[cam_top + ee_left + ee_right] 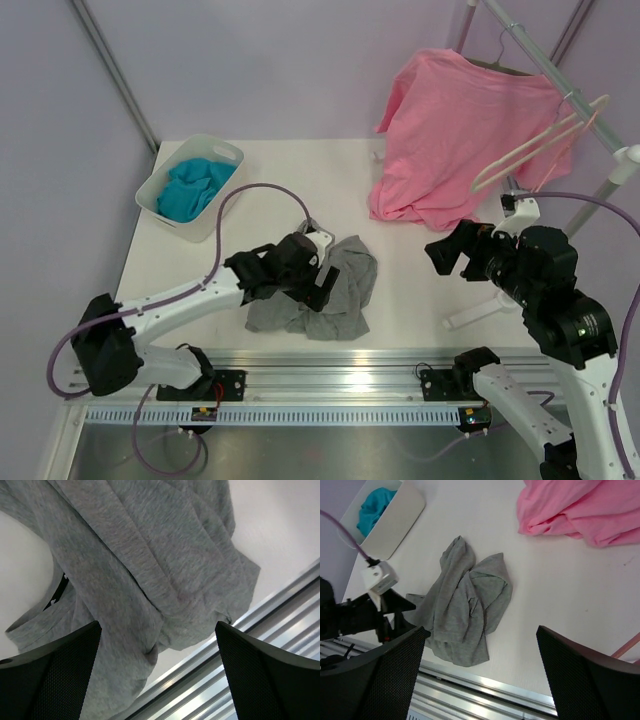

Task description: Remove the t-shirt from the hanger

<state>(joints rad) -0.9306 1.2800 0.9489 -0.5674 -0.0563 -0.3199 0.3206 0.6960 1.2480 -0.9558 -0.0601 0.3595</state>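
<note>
The grey t-shirt [348, 285] is seen crumpled on the bench [300, 180], off the hanger. The left pincer [322, 287] is held spread wide at the t-shirt's left part, with nothing gripped; whether the cloth is touched cannot be told. The right pincer [447, 258] is likewise wide open and empty, well apart to the right of the t-shirt. The hanger [478, 313] hangs on the rack at the upper right.
</note>
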